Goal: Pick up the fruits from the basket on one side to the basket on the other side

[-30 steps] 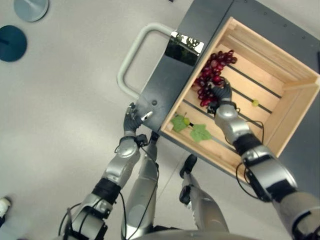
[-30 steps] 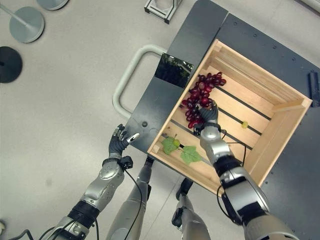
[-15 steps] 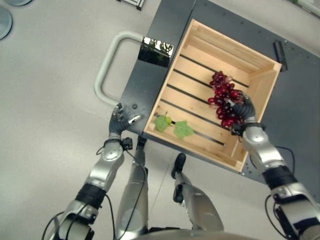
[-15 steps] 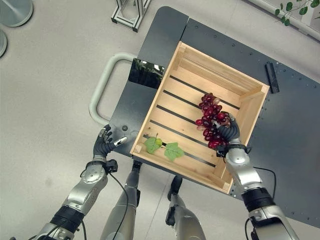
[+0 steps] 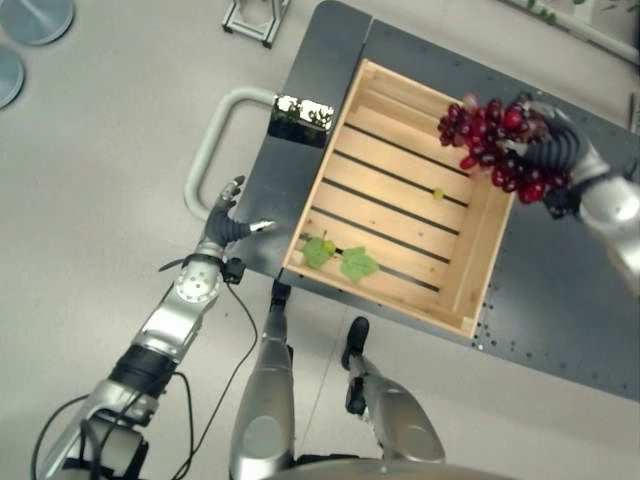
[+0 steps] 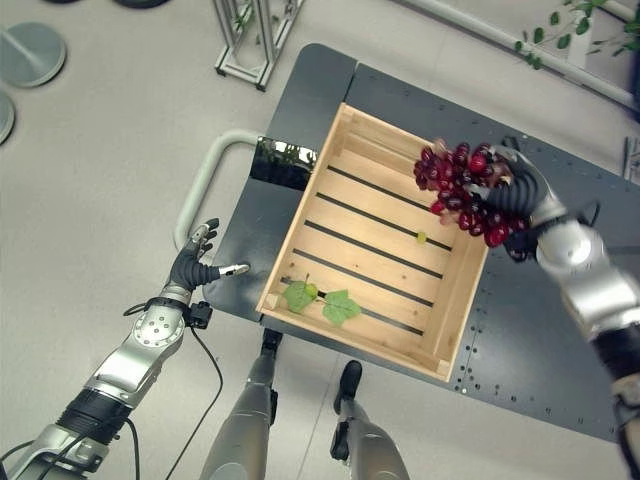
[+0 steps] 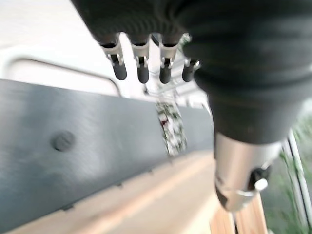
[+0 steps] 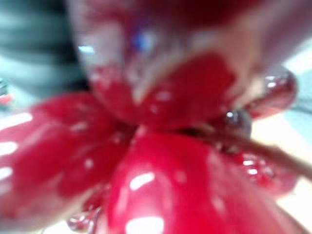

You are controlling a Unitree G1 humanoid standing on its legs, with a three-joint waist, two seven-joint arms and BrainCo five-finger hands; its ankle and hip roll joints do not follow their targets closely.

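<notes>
One bunch of grapes point(image 6: 468, 192) is clamped in my right robot hand point(image 6: 522, 197), fingers curled round it. A second ago it lay low inside the crate point(image 6: 303, 208); now it hangs above the crate's right wall, nearly out over the dark surface point(image 6: 560, 358). So the lift is done and the carry across is what remains. My left robot hand point(image 5: 224, 218) rises beside the cart handle point(image 5: 203, 154), fingers spread, touching nothing. Leaves point(image 5: 340, 258) and a loose green grape point(image 6: 421, 237) lie on the crate floor.
</notes>
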